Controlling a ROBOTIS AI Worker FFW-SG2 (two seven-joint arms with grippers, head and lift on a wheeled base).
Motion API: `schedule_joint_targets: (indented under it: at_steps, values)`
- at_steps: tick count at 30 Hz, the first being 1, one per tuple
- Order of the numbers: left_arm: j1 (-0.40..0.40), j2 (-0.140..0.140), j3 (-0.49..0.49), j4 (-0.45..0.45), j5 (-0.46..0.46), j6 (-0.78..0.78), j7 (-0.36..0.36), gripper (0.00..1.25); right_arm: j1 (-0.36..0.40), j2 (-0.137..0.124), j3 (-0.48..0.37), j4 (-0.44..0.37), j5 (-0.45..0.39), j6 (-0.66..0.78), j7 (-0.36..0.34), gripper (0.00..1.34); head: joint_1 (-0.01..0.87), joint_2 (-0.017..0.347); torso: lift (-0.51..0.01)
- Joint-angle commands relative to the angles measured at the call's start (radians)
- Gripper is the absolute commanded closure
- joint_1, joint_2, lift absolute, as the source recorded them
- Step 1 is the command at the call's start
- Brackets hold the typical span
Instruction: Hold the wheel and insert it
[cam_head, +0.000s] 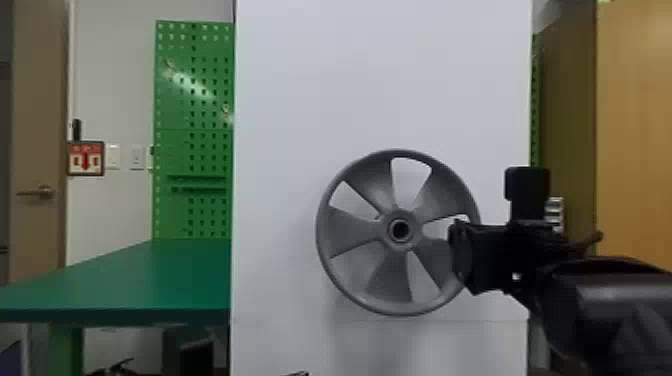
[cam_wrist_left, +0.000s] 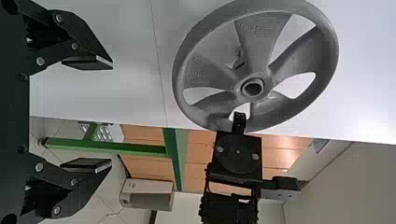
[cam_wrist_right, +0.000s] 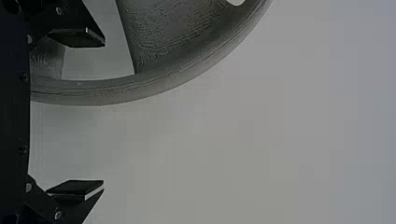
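Note:
Upright before the white panel stands the grey spoked wheel (cam_head: 350, 226), its round hub facing the head camera. My right gripper (cam_head: 457, 255) is at the wheel's right edge in the head view. In the right wrist view the right gripper (cam_wrist_right: 103, 114) has its fingers wide apart, with the wheel's rim (cam_wrist_right: 154, 86) passing between them, nearer one finger. My left gripper (cam_wrist_left: 112, 114) is open with nothing between its fingers; in the left wrist view the wheel (cam_wrist_left: 257, 42) stands farther off, the right gripper (cam_wrist_left: 239, 122) at its rim.
The tall white panel (cam_head: 300, 90) rises behind the wheel. A green table (cam_head: 150, 280) and a green pegboard (cam_head: 192, 100) stand to the left. At the right are wooden panels (cam_head: 635, 125).

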Motion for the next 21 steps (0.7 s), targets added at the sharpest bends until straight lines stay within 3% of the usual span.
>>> schedule_joint_targets:
  at_steps: [1, 14, 21]
  values:
    - [0.000, 0.000, 0.000, 0.000, 0.000, 0.000, 0.000, 0.50, 0.000, -0.005, 0.003, 0.003, -0.010, -0.005, 0.000, 0.00, 0.000, 0.012, -0.492]
    - [0.003, 0.000, 0.005, 0.000, 0.001, 0.000, 0.000, 0.50, 0.018, -0.002, 0.010, -0.020, -0.015, -0.015, 0.000, 0.00, 0.000, 0.012, -0.492]
    - [0.008, 0.000, 0.011, 0.000, 0.003, 0.000, 0.000, 0.50, 0.097, -0.003, 0.034, -0.126, -0.015, -0.068, 0.002, 0.00, 0.000, 0.012, -0.492]
